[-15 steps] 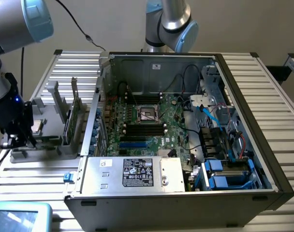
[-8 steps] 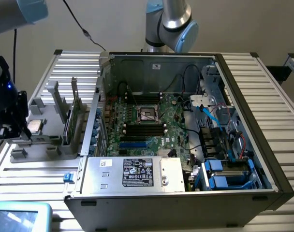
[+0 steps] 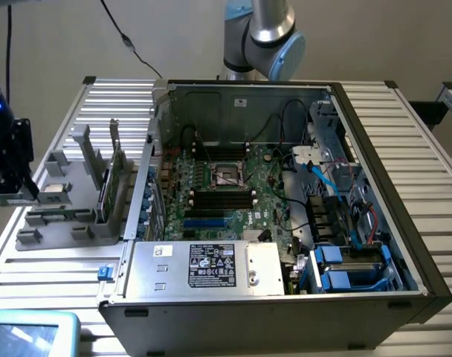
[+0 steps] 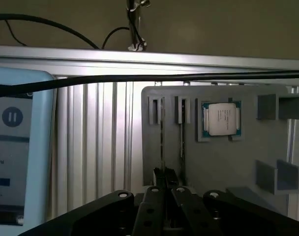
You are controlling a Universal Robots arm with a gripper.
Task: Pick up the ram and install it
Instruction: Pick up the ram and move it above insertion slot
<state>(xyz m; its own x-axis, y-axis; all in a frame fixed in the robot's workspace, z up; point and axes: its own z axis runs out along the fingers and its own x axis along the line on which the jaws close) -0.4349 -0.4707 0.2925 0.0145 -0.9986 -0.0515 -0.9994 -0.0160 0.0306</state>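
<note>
The ram (image 3: 105,195) is a thin dark-green stick held on edge by my gripper beside the grey holder (image 3: 62,223), at the exterior view's left. In the wrist view the ram (image 4: 162,142) shows edge-on, in line with my fingertips. My black gripper (image 3: 27,195) hovers off the holder's left side, holding the ram. Its fingers (image 4: 152,196) are pressed together, so the gripper (image 4: 165,179) is shut, and I see the ram held between them. The motherboard's black ram slots (image 3: 222,198) lie inside the open computer case (image 3: 375,186), below the processor socket (image 3: 227,175).
A taller card with a metal bracket (image 3: 116,160) stands on the holder. A square silver processor (image 4: 221,118) rests on the holder. A tablet (image 4: 16,147) lies near the table's corner. A black cable (image 4: 139,77) crosses the wrist view. The case holds a power supply (image 3: 211,268) and blue drive bays (image 3: 345,268).
</note>
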